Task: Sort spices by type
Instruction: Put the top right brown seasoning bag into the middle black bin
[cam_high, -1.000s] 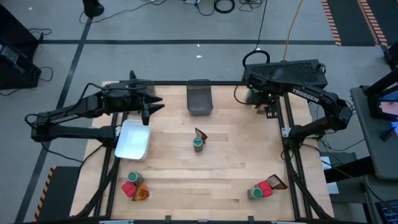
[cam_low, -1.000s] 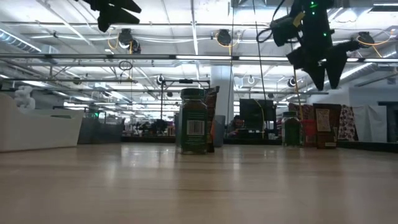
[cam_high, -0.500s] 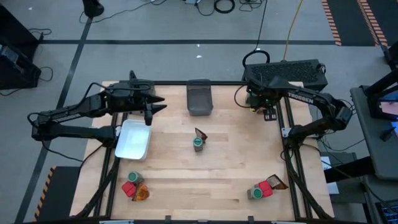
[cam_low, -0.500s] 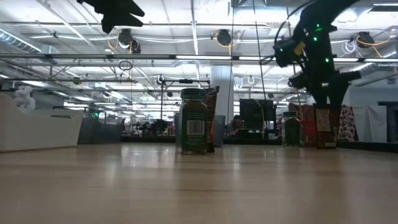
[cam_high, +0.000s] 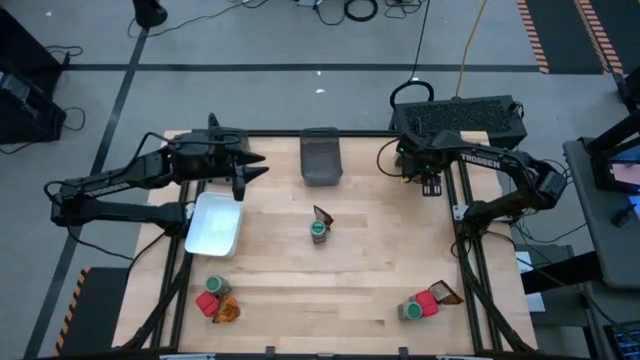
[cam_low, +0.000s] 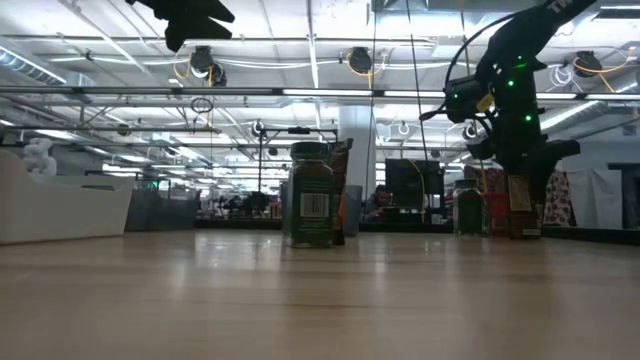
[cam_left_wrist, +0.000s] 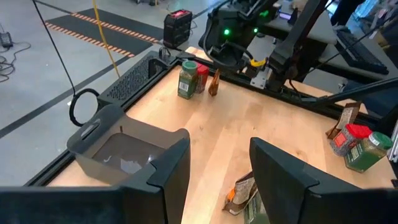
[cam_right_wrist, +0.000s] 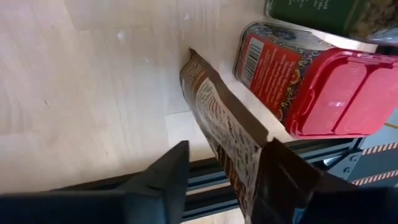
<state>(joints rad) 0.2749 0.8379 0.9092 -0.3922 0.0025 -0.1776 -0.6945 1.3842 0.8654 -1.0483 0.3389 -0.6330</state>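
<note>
Over the packet (cam_right_wrist: 227, 146), right hand (cam_right_wrist: 217, 186) has lowered.

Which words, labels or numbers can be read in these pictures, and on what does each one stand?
"TROSSEN": white letters on the right arm, read in the high view.
Barcode on the green-lidded jar at the table's middle: its digits are too small to read.
Print on the red container and on the brown packet: too blurred to read.
</note>
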